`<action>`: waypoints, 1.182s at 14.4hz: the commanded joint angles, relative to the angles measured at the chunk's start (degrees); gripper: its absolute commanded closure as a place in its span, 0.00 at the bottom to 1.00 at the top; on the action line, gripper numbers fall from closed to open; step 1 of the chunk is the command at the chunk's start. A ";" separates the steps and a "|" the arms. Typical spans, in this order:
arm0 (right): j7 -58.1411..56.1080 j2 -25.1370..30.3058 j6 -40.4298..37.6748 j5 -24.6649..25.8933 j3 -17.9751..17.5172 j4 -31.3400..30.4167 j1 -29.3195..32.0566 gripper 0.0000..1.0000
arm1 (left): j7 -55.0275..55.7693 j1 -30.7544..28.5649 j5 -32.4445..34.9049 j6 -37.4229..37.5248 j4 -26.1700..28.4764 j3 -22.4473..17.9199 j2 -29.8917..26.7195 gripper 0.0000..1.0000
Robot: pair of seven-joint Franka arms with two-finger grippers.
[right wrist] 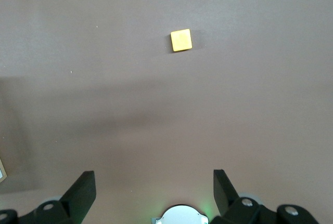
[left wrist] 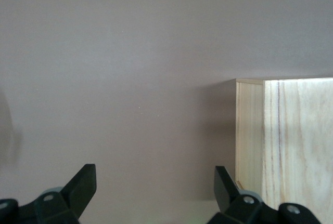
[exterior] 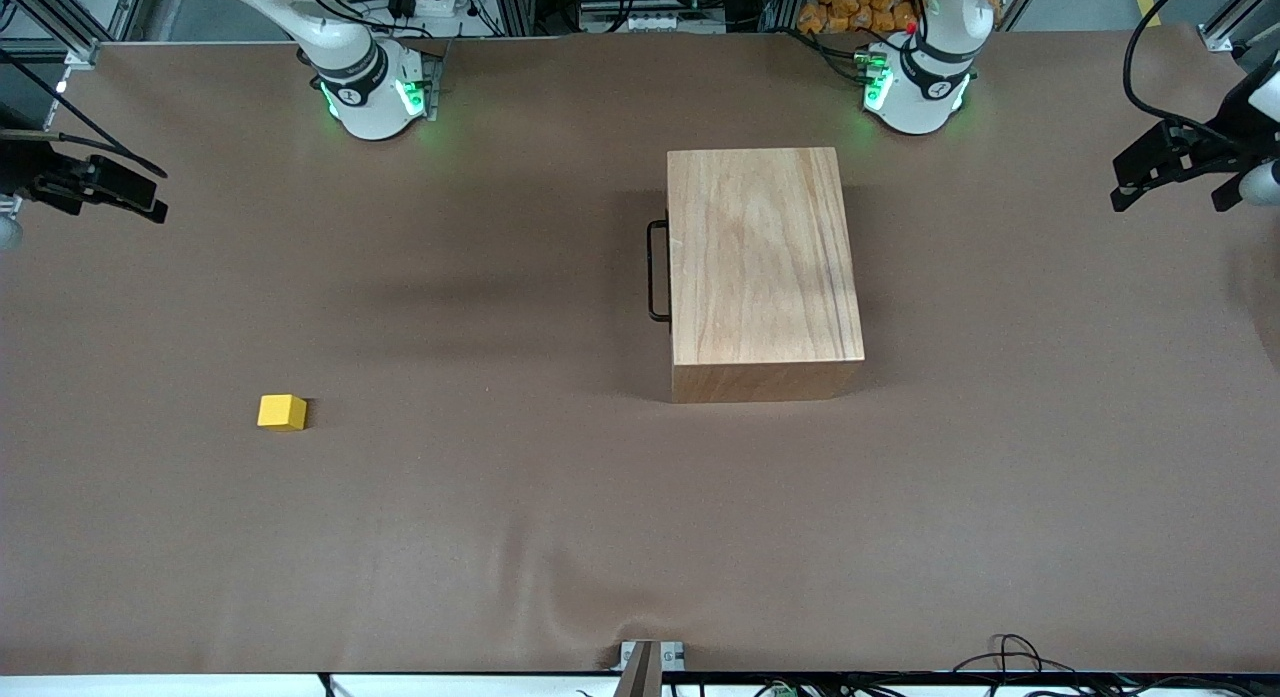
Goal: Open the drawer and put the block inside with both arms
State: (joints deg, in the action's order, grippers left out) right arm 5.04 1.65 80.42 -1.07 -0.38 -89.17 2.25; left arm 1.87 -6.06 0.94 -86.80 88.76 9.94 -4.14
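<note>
The large wooden box (exterior: 765, 267) stands mid-table, nearer the left arm's base. Its drawer is pushed in; only the black loop handle (exterior: 657, 270) shows, on the side facing the right arm's end. The yellow block (exterior: 282, 412) lies on the table toward the right arm's end, nearer the front camera than the box. It also shows in the right wrist view (right wrist: 181, 40). My left gripper (exterior: 1172, 195) is open and empty, up over the left arm's end of the table; its wrist view (left wrist: 154, 182) shows a box corner (left wrist: 283, 146). My right gripper (exterior: 150, 192) is open and empty (right wrist: 154, 185), up over the right arm's end.
The brown table cover (exterior: 560, 537) has a slight wrinkle near the front edge. The right arm's base (exterior: 372, 92) and the left arm's base (exterior: 918, 87) glow green along the table's edge farthest from the front camera. Cables lie at the front edge.
</note>
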 commanded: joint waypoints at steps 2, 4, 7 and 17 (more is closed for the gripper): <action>0.06 0.29 -0.09 0.99 -0.76 -0.21 0.56 0.00 | -1.17 -0.09 -0.76 1.11 -1.75 0.25 1.24 0.00; 0.06 0.29 -0.09 0.99 -0.76 -0.21 0.56 0.00 | -1.17 -0.09 -0.15 1.11 -3.41 0.17 1.94 0.00; 0.06 0.29 -0.44 0.99 -0.76 -0.30 0.65 0.00 | -2.57 -0.45 -0.85 0.93 -3.59 0.25 4.31 0.00; 0.06 -0.41 0.08 0.99 -0.76 -0.39 0.56 0.00 | 6.36 13.78 -2.43 -2.84 -11.68 0.69 13.72 0.00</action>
State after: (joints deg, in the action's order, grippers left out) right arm 5.04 1.39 80.38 -1.07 -0.43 -89.50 2.25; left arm 4.43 4.43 -1.12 -89.21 79.08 10.81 8.26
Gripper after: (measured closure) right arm 0.000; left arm 0.000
